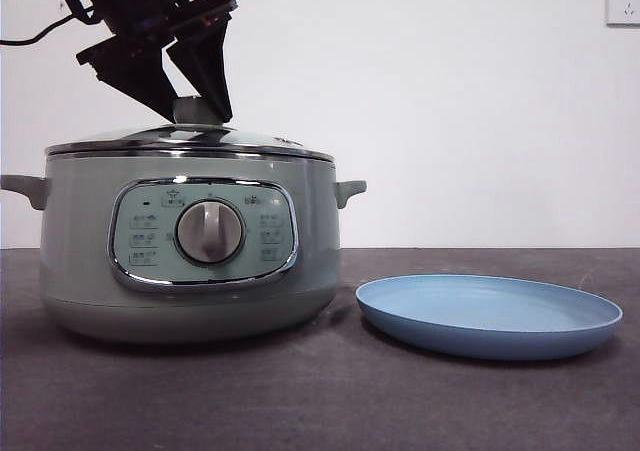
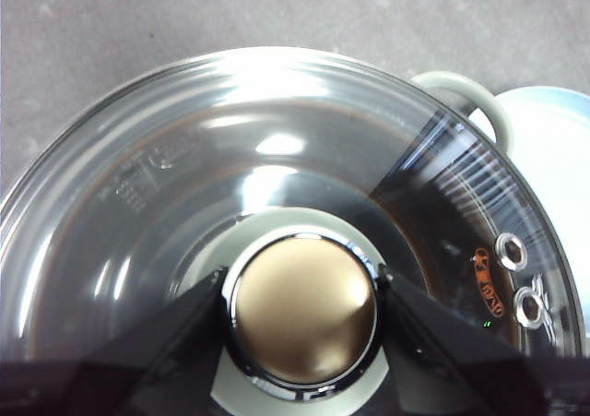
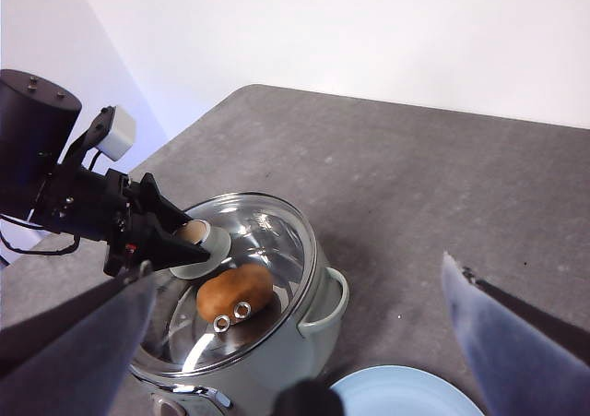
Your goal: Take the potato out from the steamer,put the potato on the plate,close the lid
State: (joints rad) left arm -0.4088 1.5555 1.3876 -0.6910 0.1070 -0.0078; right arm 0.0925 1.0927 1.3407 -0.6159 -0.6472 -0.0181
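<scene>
On top of the steamer (image 1: 190,256), the lid (image 1: 190,139) sat closed, and the left gripper (image 2: 302,310) stood over it with one jaw on each side of the knob (image 2: 302,310), touching or nearly so. Through the glass, the potato (image 3: 235,291) lay inside the pot. Beside the steamer, the plate (image 1: 489,316) rested on the table (image 1: 320,401); the right gripper (image 3: 304,342) hung high above, jaws wide apart and holding nothing.

You see a clear glossy glass lid (image 2: 184,185) with polished chrome rim on the smooth sage-green plastic-looking steamer (image 1: 80,261); beside the steamer, a matt light-blue plate (image 1: 490,316) on the rough grey desk (image 1: 320,401).
</scene>
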